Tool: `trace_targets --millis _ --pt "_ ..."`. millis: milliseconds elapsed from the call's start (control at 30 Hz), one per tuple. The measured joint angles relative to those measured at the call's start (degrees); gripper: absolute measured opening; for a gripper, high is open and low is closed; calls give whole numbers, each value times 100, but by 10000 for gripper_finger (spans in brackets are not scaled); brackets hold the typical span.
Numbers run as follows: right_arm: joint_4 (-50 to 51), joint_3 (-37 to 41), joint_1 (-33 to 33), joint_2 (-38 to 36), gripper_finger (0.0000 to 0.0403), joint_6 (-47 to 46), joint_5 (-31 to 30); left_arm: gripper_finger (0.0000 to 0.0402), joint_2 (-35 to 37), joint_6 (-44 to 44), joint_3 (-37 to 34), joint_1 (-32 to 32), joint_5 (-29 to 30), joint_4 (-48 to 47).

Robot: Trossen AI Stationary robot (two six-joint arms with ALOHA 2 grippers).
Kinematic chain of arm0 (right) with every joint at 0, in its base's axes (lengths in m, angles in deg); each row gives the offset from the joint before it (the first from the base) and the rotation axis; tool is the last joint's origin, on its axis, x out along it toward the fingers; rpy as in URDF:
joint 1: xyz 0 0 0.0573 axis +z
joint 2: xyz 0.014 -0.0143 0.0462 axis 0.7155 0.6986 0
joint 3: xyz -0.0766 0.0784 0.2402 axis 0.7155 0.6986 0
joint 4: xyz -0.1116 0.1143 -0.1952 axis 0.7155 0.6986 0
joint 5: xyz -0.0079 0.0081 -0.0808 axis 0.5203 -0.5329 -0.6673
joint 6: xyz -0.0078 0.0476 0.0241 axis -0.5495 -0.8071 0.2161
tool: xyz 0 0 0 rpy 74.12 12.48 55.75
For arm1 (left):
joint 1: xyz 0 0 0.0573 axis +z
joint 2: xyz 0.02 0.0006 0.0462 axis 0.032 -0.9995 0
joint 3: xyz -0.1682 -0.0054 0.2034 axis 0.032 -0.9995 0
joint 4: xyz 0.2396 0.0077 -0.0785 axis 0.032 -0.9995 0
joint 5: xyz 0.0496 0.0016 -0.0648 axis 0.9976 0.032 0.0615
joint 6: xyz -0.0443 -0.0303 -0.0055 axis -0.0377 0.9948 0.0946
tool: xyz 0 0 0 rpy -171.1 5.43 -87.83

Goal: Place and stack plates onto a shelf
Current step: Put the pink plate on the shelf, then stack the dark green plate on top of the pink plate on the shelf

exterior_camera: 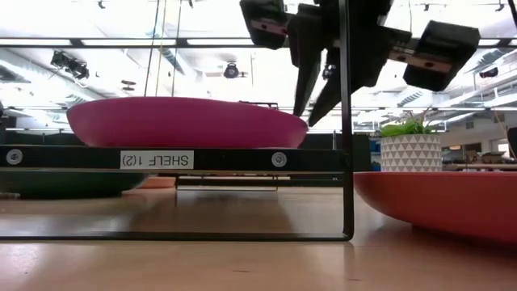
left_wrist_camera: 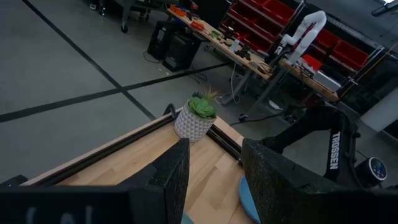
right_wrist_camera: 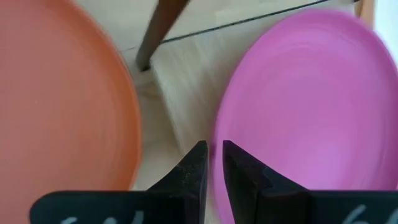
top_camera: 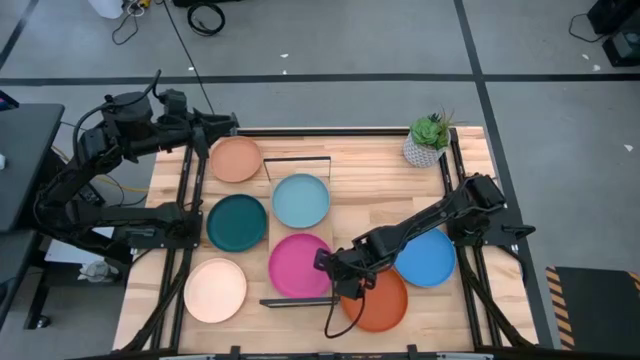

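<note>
Seven plates show from my overhead camera. Going from the left: the left gripper [top_camera: 225,128] sits parked at the table's far left corner, beside the terracotta plate [top_camera: 235,159]. In its wrist view its fingers [left_wrist_camera: 175,174] stand spread with clear space between them, nothing held, looking toward the plant pot [left_wrist_camera: 193,121] at the far right corner.

Below the terracotta plate lie the teal plate [top_camera: 236,222] and, nearest me, the peach plate [top_camera: 215,290], all on the tabletop [top_camera: 370,190].

Next comes the shelf [top_camera: 298,240], running front to back along the middle. On it I see the light blue plate [top_camera: 301,200] toward the far end and the magenta plate [top_camera: 299,266] toward the near end, just beside each other. From table height the magenta plate [exterior_camera: 186,123] rests on the shelf board above a label reading SHELF 1(2).

The right gripper [top_camera: 335,265] hangs at the magenta plate's right rim, above the gap between it and the red-orange plate [top_camera: 378,300]. In its wrist view the fingers [right_wrist_camera: 198,165] are nearly pressed together with only a thin slit left; I think they are just starting to let go of the magenta plate's edge between them, though the rim is blurred there.

Farthest right, the bright blue plate [top_camera: 428,258] lies on the tabletop, touching the red-orange one's edge.
</note>
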Motion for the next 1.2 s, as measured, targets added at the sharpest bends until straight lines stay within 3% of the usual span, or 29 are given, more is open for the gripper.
trace_targets --millis 233,367,533,800,1033,1200 --pt "27 0 -6 -258 57 -408 -226 156 2 22 0 2 -358 -246" --pt "151 0 -13 -549 57 -756 -495 156 -10 -332 0 3 -379 -1126" --pt "447 0 -38 -1017 57 -1414 -1345 156 -169 -772 -149 2 159 -2409" --pt "928 0 -313 -1937 58 -2529 -2456 156 -496 -1207 -1028 9 482 -2417" --pt "1466 0 -623 -2699 58 -3653 -2512 156 -495 -1213 -2167 137 -1148 -2072" --pt "2152 0 -649 -3086 58 -4191 -2515 156 -114 -1031 -2623 -259 -1797 -2447"
